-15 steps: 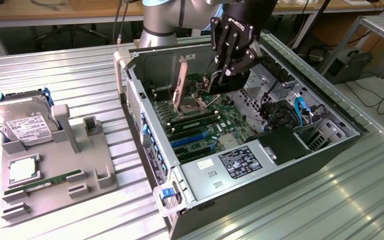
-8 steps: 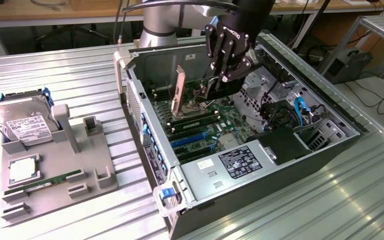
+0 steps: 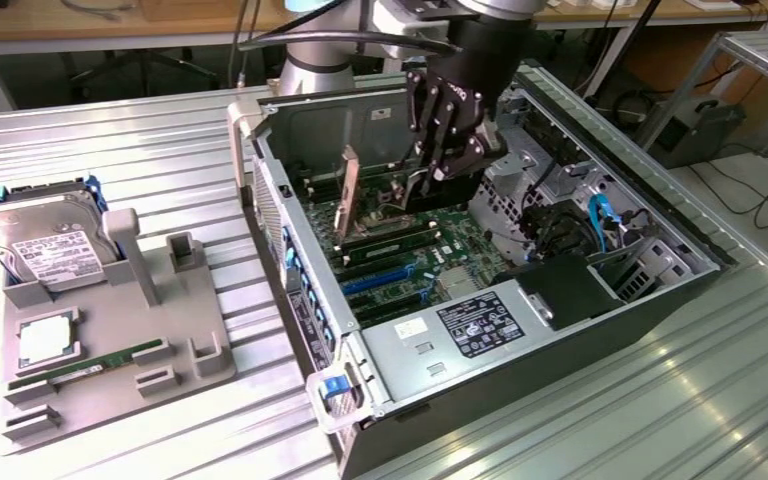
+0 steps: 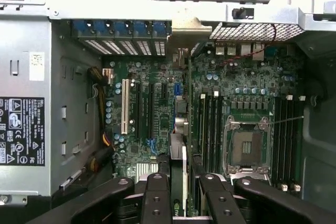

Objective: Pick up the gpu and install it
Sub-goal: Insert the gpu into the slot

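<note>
Where a black tower computer case (image 3: 558,400) lies on its side, open face up, across the centre and right of the exterior view, the robot's black gripper (image 3: 431,190) reaches down into it at upper centre, above the green motherboard (image 3: 458,250).

From the wrist camera, the gpu (image 4: 185,163) is seen from above as a thin dark card standing on its edge over the motherboard. It runs from its tan bracket (image 4: 191,24) at the case's perforated rear wall to the space between the gripper's fingers (image 4: 157,198). The fingers are drawn in against the card from both sides, clamped on its upper edge. Whether the card's lower edge is seated in a slot cannot be made out.

The card sits between a white expansion slot (image 4: 125,106) on one side and a bank of memory slots (image 4: 210,124) on the other, with the processor socket (image 4: 244,148) beyond those.

In the exterior view, a grey power supply (image 3: 484,322) with a black label sits at lower centre inside the case. At the left of that view, on the ribbed metal table (image 3: 157,140), a grey parts holder (image 3: 131,250) carries a silver hard drive (image 3: 44,250) standing at its upper left. A narrow green memory stick (image 3: 91,362) stands in slotted holders near its lower edge.
</note>
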